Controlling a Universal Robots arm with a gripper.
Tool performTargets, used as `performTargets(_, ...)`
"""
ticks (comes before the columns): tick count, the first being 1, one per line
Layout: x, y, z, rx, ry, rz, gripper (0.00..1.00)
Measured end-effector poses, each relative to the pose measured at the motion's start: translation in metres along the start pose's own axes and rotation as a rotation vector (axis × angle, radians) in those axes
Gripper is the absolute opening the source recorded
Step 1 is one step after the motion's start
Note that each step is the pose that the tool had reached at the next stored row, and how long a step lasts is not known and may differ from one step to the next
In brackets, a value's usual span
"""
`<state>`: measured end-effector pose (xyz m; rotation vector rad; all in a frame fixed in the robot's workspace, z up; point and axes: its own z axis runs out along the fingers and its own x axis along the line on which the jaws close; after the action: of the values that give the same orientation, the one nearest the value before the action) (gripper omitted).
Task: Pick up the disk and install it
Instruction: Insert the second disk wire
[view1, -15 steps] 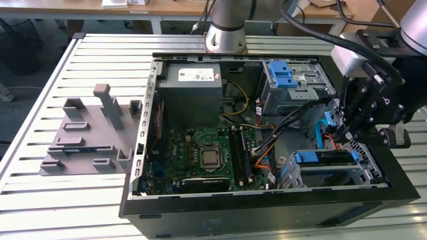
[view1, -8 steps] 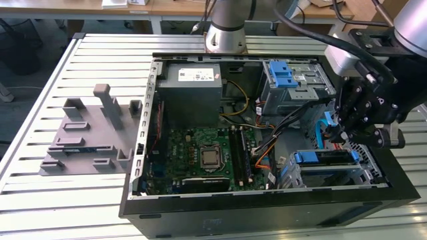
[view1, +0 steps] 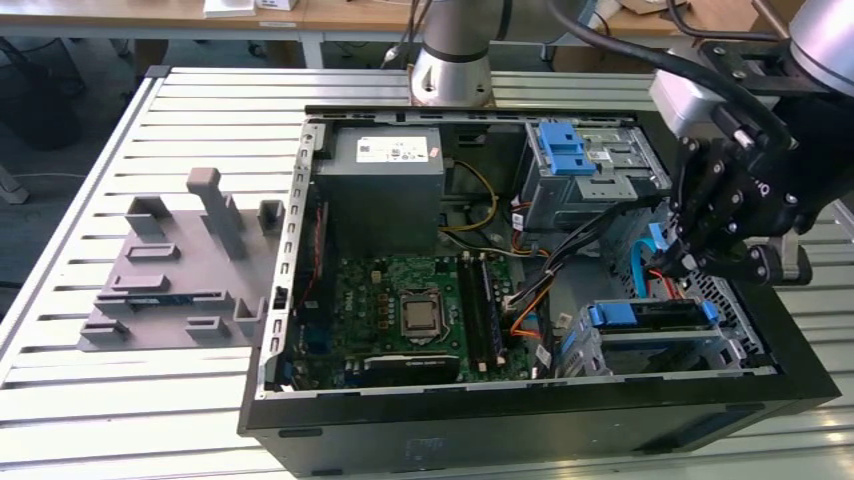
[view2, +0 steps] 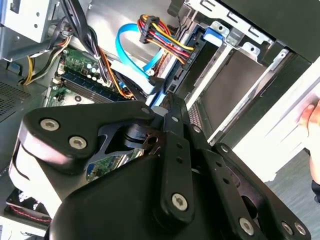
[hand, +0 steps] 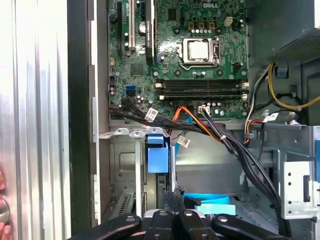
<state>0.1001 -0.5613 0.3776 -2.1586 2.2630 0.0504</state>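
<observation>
Gripper (view1: 683, 262) hangs inside the open computer case (view1: 534, 420) near the drive bay (view1: 654, 330); finger state unclear.

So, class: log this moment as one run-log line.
disk: sitting in drive cage | gripper: inside case, close to cage

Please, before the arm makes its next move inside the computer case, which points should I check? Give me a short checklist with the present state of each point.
1. Side of the case open, inside reachable: ok.
2. Gripper over the drive bays, near the disk: ok.
3. Disk fully seated in its cage: cannot tell.
4. Blue flat cable clear of the gripper: not ok, it runs right beside it.
5. People clear of the work area: not ok, a hand is close to the case in the second wrist view.
</observation>
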Motion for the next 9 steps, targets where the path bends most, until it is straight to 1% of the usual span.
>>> performTargets(5,-0.0080,0.0004,-0.0022,0.0000,0.0003,0.000,0.11)
performTargets(9,-0.0122,0.0007,-0.0064,0.0000,0.0006,0.000,0.11)
